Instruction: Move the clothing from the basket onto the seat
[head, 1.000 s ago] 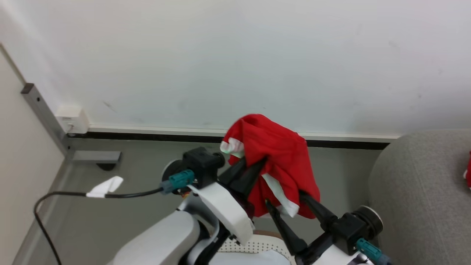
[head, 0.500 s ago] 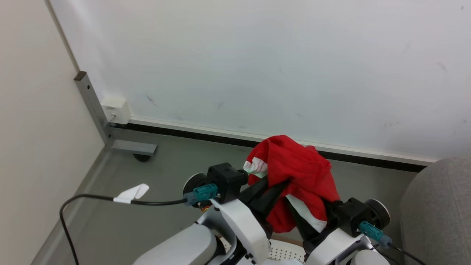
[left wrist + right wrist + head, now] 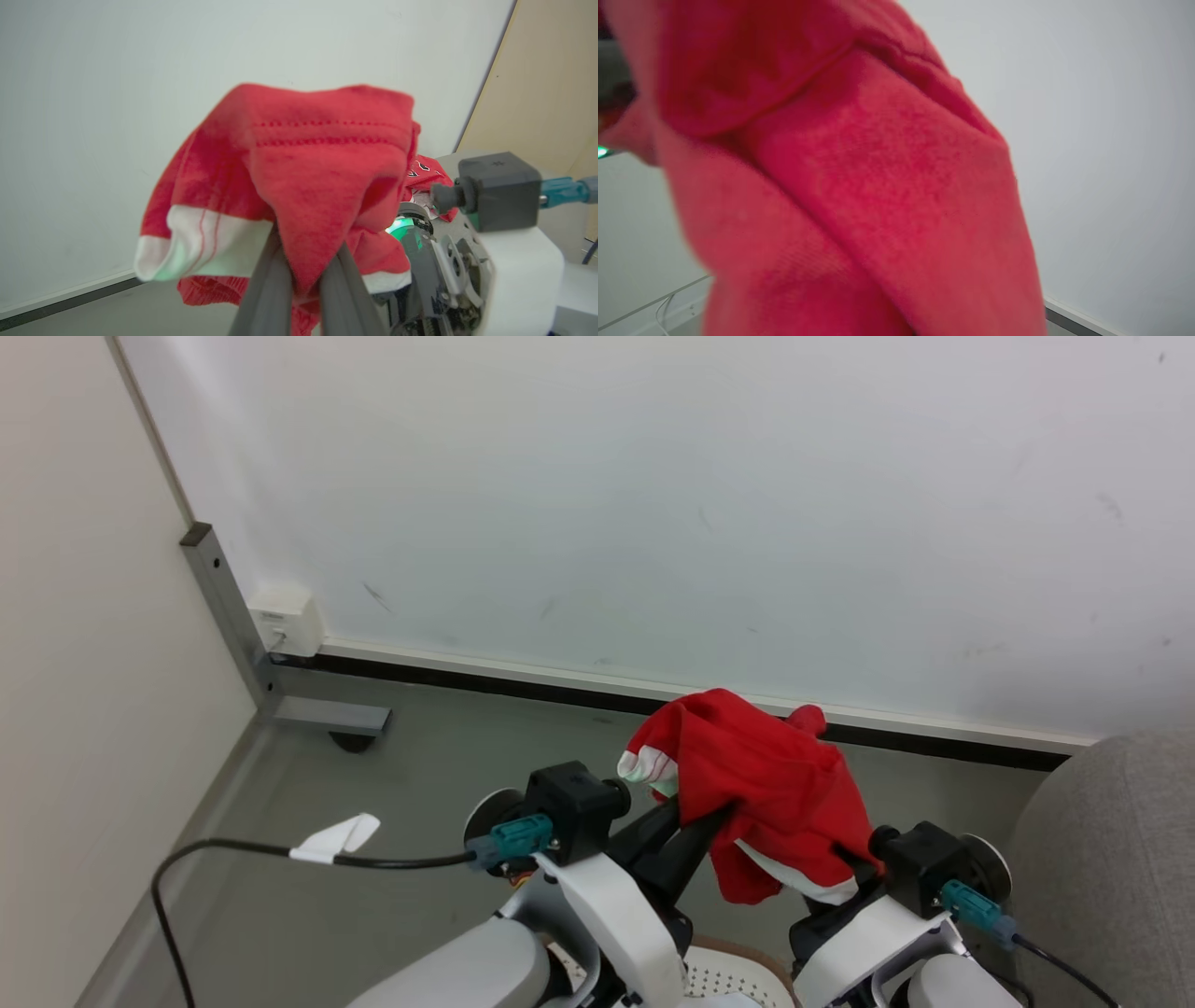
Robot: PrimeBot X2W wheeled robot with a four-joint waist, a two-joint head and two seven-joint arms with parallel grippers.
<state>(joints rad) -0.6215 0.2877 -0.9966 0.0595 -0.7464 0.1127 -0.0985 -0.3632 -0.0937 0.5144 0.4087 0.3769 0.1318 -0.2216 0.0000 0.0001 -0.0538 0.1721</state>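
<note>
One grey seat [image 3: 1120, 859] waits at right while a red jersey [image 3: 766, 793] hangs above the basket [image 3: 728, 973], pinched between closed left fingers [image 3: 267, 284] for the carry; the right gripper [image 3: 840, 863], fingers shut too, lies buried in cloth, hold unclear.

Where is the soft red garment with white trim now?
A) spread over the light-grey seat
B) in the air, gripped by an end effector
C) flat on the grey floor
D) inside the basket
B: the left end effector pinches the soft red garment with white trim above the grey floor.
</note>
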